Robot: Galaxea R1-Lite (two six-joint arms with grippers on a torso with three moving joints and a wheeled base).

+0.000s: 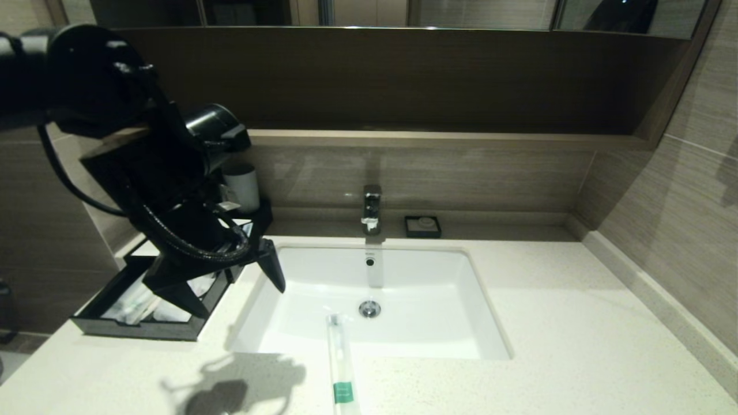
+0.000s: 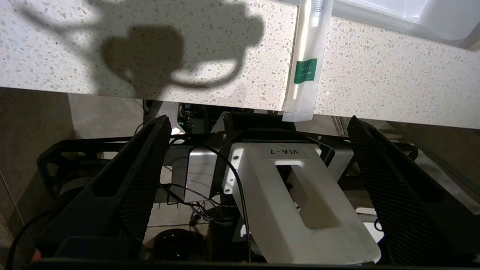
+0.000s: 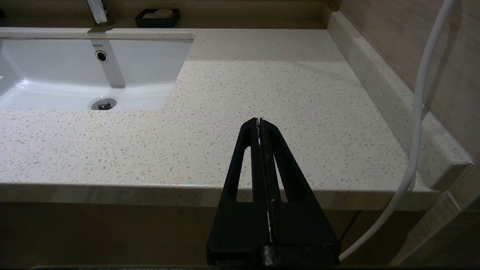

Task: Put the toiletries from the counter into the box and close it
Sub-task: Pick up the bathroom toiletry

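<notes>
One toiletry stick [image 1: 340, 360] in a translucent wrapper with a green label band lies across the sink's front rim on the cream counter [image 1: 576, 346]. Its near end hangs past the counter's front edge. It also shows in the left wrist view [image 2: 305, 60]. The black box [image 1: 138, 329] sits at the counter's left end with its drawer pulled out. White wrapped items [image 1: 135, 302] lie in the drawer. My left gripper [image 1: 242, 302] hangs open and empty over the drawer's right side, its fingers [image 2: 150, 157] wide apart. My right gripper [image 3: 258, 120] is shut and empty at the counter's front right edge.
The white sink [image 1: 403, 328] fills the counter's middle, with a faucet [image 1: 372, 207] behind it. A small black soap dish [image 1: 422, 226] sits by the back wall. A white cup [image 1: 242, 187] stands behind the box. A wall ledge [image 3: 393, 97] borders the counter on the right.
</notes>
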